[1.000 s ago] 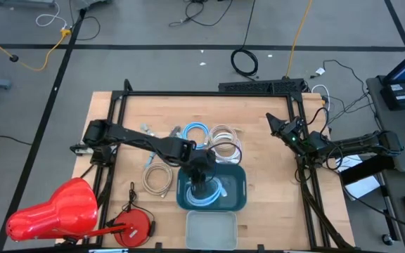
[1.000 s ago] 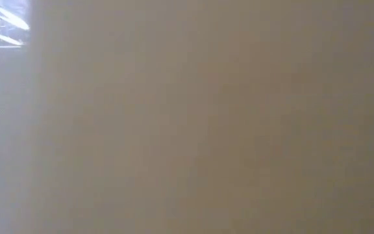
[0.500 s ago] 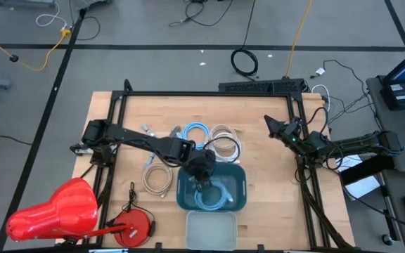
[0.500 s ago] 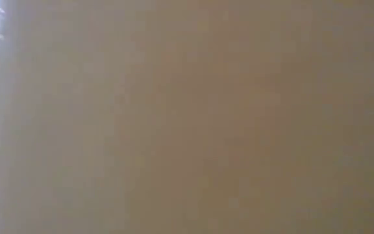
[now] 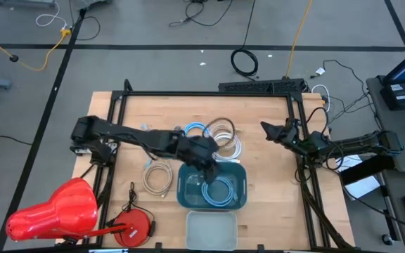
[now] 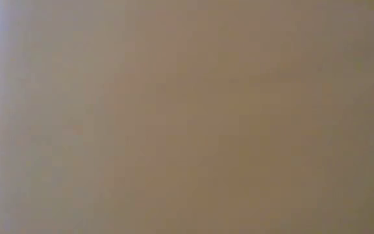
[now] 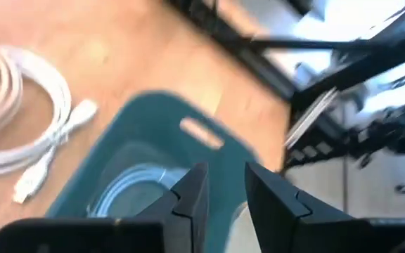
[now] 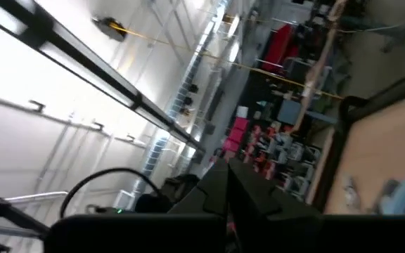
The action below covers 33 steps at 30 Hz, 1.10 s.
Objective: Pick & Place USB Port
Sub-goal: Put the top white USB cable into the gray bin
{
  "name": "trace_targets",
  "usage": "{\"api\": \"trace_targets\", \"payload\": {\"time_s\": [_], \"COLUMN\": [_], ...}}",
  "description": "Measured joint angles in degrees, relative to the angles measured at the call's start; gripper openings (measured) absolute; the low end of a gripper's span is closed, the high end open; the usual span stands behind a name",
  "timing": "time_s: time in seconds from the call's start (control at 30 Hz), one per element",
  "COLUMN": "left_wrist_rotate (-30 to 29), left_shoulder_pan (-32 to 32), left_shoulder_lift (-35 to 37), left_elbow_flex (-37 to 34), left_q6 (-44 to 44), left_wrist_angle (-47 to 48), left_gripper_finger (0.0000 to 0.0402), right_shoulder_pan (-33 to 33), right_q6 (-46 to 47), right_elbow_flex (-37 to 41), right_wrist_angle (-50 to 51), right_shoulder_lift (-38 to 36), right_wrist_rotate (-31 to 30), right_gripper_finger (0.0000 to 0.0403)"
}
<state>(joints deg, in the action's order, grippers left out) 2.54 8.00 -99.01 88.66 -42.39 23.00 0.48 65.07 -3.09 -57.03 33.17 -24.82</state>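
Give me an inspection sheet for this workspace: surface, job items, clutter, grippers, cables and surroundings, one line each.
Surface: wooden table inside a black frame.
Job's things: teal bin holds a light blue coiled cable; blue coil, white coil and beige coil lie on the table beside it.
Clutter: clear lid or tray at the near edge; red lamp-like object and red round item at the left corner.
Grippers: left gripper over the bin, fingers slightly apart, holding nothing; right gripper raised at the right edge.
Cables: loose cords on the floor; power strip behind the table.
Surroundings: grey floor; the low view shows nothing.
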Motion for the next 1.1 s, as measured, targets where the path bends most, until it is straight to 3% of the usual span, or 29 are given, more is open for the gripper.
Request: {"api": "trace_targets", "payload": {"time_s": [0.1, 0.27, 0.43, 0.57, 0.8, 0.93, 1.1], "left_wrist_rotate": [-4.32, -18.41, -19.41, -21.66, -16.14, -7.32, -7.70], "left_shoulder_pan": [-1.10, -5.69, -13.68, -18.85, -27.01, -31.40, -34.26], "left_shoulder_lift": [5.14, 12.80, 16.04, 15.49, 15.18, 15.16, 15.14], "left_elbow_flex": [0.13, 0.06, 0.07, -1.70, -14.56, -25.43, -34.05], "left_q6": [1.68, 1.77, -0.19, 0.20, -0.27, -2.52, -6.96], "left_wrist_angle": [3.12, 24.79, 44.10, 53.69, 49.62, 40.69, 38.99], "left_gripper_finger": [0.0083, 0.0075, 0.0085, 0.0087, 0.0088, 0.0088, 0.0088], "right_shoulder_pan": [0.01, 0.01, 0.01, 0.01, 0.01, 0.01, 0.01], "right_q6": [-5.22, -16.25, -23.30, -28.73, -29.87, -26.93, -23.77], "right_elbow_flex": [-0.87, -4.30, -8.69, -12.31, -16.56, -17.01, -16.99], "right_wrist_angle": [-2.81, -2.66, -2.46, -2.24, -1.82, -1.80, -1.67], "right_shoulder_lift": [0.01, 0.73, 3.00, 6.16, 13.00, 16.55, 18.97], "right_wrist_rotate": [1.35, 5.75, 8.25, 8.62, 8.55, 8.55, 8.61], "right_gripper_finger": [0.0005, 0.0023, 0.0061, 0.0098, 0.0153, 0.0172, 0.0186]}}
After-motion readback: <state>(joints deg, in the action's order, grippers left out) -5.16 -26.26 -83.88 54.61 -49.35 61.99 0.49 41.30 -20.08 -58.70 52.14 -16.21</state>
